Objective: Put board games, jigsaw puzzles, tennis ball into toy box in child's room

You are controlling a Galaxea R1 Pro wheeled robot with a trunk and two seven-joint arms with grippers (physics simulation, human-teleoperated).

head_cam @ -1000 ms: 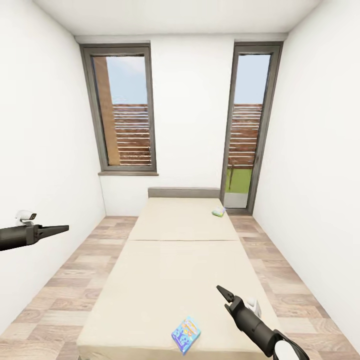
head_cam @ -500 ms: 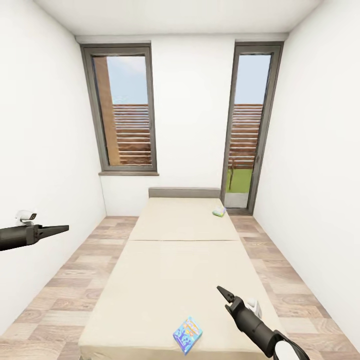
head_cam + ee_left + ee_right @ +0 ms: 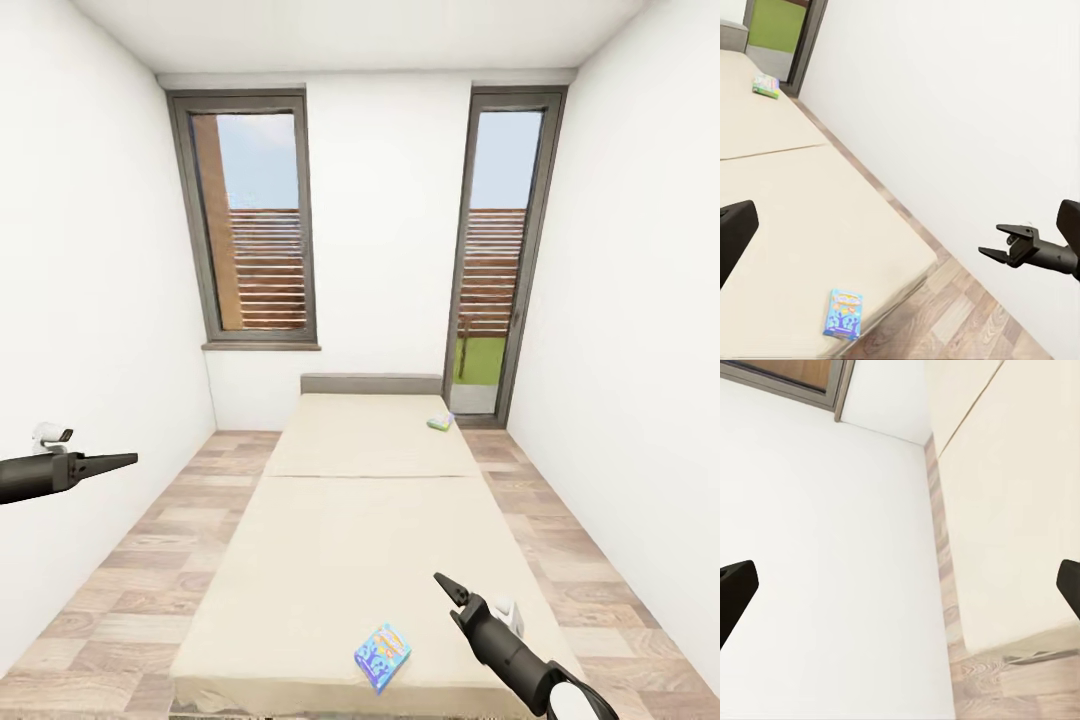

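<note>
Two tall windows (image 3: 258, 215); slatted fence (image 3: 265, 268) outside.

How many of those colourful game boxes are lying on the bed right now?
2. One board game lies flat near the foot of the bed, close to the right gripper. The other sits far up by the headboard, at the bed's right edge.

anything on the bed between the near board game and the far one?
Nothing. In the head view, only bare beige mattress, crossed by one seam, separates the near board game from the far board game.
</note>
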